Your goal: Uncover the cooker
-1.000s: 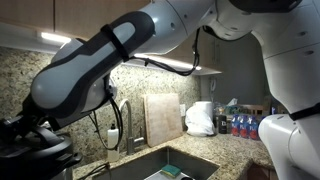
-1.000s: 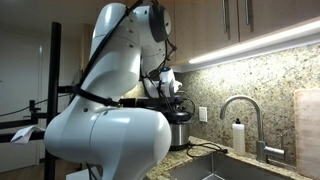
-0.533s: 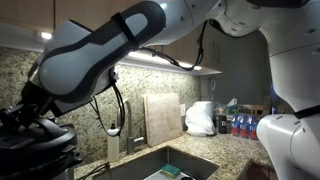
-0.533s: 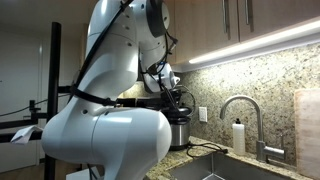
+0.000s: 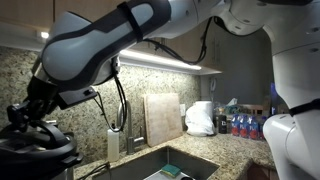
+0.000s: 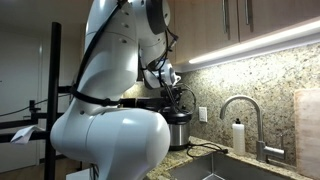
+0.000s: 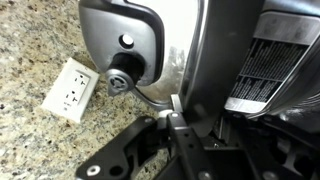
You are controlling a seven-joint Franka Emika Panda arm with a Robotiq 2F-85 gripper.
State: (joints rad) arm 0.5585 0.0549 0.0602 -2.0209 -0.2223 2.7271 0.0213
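The cooker [image 5: 42,152] stands at the lower left on the granite counter, its black domed lid under my gripper [image 5: 30,118]. In an exterior view the cooker [image 6: 180,130] shows its shiny steel body behind the arm, and the gripper [image 6: 176,100] sits right on top of it. In the wrist view the gripper [image 7: 215,108] straddles a black upright part of the lid, the handle [image 7: 215,60]. One finger [image 7: 180,130] lies against the handle. The opposite finger is lost in the dark. The lid rests on the cooker.
A wall outlet [image 7: 68,88] sits close behind it, and the cooker's power cord lies on the counter by the sink. A sink [image 5: 165,165], a faucet [image 6: 240,110], a soap bottle [image 6: 238,135], a cutting board [image 5: 162,118], a white bag [image 5: 200,118] and bottles [image 5: 240,122] lie along the counter.
The arm has swung higher and further over the cooker. The gripper has moved up a little at the lid's handle and its jaws have narrowed a little.
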